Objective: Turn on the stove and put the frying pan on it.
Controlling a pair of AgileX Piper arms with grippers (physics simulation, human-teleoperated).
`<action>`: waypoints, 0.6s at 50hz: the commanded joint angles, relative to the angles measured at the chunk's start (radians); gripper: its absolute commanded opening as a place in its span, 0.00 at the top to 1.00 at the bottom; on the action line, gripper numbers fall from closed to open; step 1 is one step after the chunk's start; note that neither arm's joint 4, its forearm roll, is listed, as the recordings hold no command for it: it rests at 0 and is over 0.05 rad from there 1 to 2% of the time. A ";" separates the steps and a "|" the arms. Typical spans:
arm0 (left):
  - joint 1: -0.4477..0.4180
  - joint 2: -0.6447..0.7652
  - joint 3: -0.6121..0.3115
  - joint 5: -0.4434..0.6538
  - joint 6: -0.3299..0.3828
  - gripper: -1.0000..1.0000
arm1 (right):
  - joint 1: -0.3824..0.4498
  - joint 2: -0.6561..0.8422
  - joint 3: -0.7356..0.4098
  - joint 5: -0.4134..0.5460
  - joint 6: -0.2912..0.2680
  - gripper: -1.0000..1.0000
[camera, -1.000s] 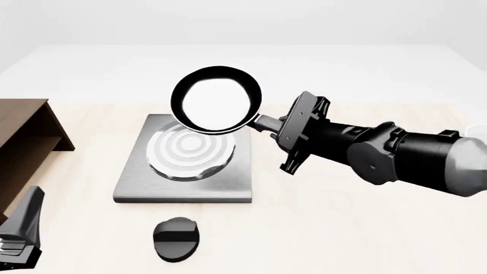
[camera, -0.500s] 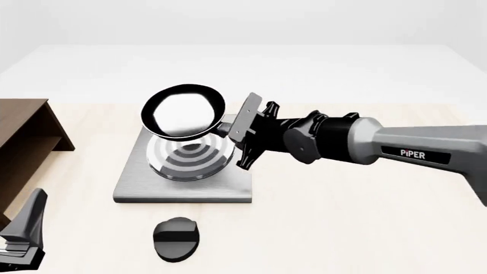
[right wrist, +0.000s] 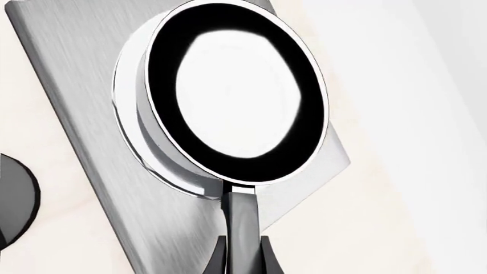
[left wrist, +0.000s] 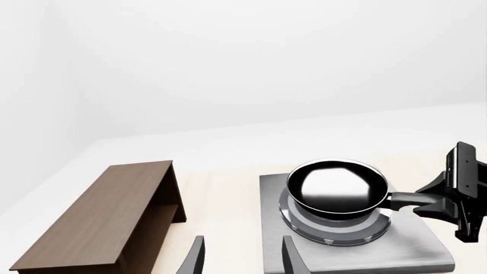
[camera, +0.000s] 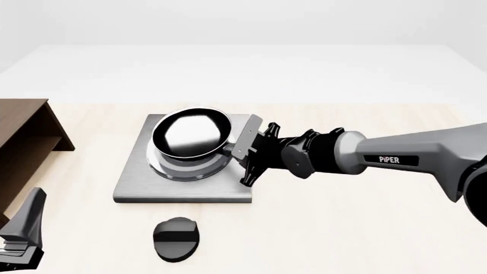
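The black frying pan (camera: 190,133) lies level over the silver ring burner of the grey stove slab (camera: 182,191), resting on it or just above it. My right gripper (camera: 236,149) is shut on the pan's handle at the slab's right side. The right wrist view shows the pan (right wrist: 236,91), its handle (right wrist: 242,222) between my fingers, and the slab (right wrist: 68,108). The black knob (camera: 177,238) lies in front of the slab, apart from both grippers. My left gripper (camera: 23,234) is open and empty at the front left. The left wrist view shows the pan (left wrist: 339,186) on the stove (left wrist: 426,251).
A dark brown wooden shelf (camera: 23,137) stands at the left, and it also shows in the left wrist view (left wrist: 114,217). The knob's edge (right wrist: 11,200) shows in the right wrist view. The right arm stretches across the table's right half.
My right gripper has carried the pan down and left from above the slab's far edge onto the burner, and the pan has levelled out. The left arm and the knob have not moved.
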 commanded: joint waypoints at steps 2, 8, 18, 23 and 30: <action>0.001 0.000 -0.002 0.001 -0.004 0.00 | -0.014 0.002 0.039 -0.052 -0.022 1.00; 0.001 0.000 0.000 0.001 -0.005 0.00 | -0.021 0.008 0.087 -0.115 -0.069 0.00; 0.002 0.000 -0.003 0.003 -0.006 0.00 | 0.003 -0.065 0.086 -0.080 -0.054 0.00; 0.001 0.000 0.003 0.000 -0.007 0.00 | 0.010 -0.205 0.040 0.007 -0.012 0.00; -0.002 0.000 -0.002 0.006 -0.012 0.00 | 0.025 -0.363 0.028 0.074 -0.022 0.00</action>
